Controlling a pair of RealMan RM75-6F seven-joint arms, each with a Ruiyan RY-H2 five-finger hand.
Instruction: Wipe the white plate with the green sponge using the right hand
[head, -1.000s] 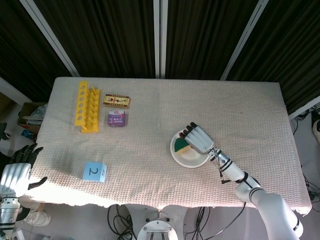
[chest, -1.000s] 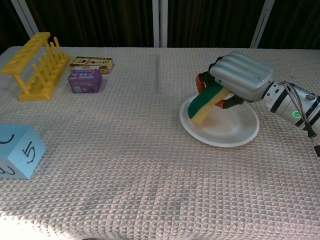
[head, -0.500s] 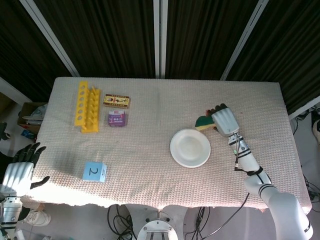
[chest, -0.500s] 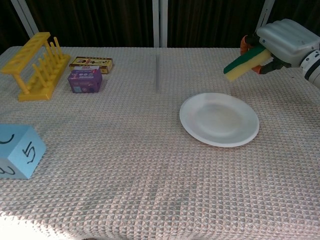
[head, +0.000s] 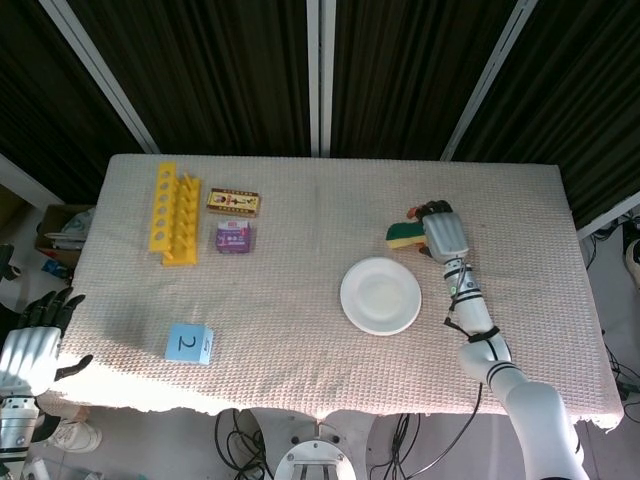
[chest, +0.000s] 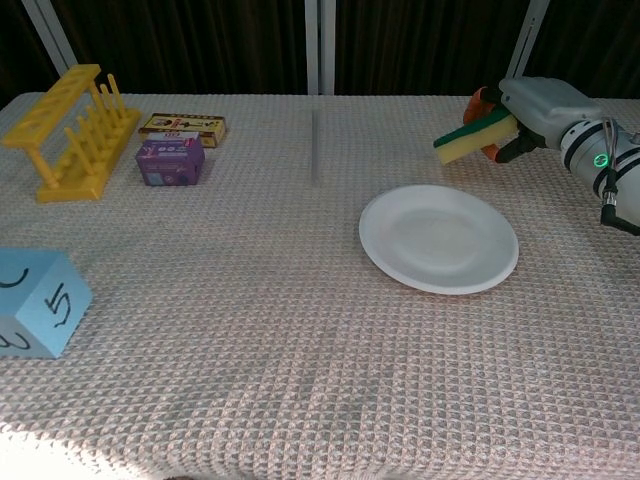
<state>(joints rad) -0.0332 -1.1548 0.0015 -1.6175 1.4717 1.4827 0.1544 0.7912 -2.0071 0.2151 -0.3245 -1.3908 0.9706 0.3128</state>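
Dark slatted panels back the scene, and the surface (head: 330, 200) wears a pale woven cloth. Up at two o'clock from the plate, the green sponge (chest: 470, 137) sits in the right hand (chest: 535, 108), green face up, yellow underside showing, its free end poking out toward nine o'clock. In the head view the sponge (head: 403, 234) juts from the hand (head: 442, 232) the same way, and the hand is wrapped around its far end, holding it just above the cloth, or so the chest view suggests. Whether it touches the cloth I cannot tell.

Down at seven o'clock from that hand lies the white plate (chest: 439, 238), flat on the cloth, clear of both sponge and hand; from above the plate (head: 380, 296) sits right of centre.

Way over at nine o'clock, the left hand (head: 35, 338) hangs off the surface's edge, fingers spread, holding nothing.

Further out: a blue numbered cube (head: 188, 343) near the front left, and at ten o'clock a yellow rack (head: 173, 212), a purple box (head: 233, 238) and a flat yellow-brown box (head: 233, 202) clustered together.
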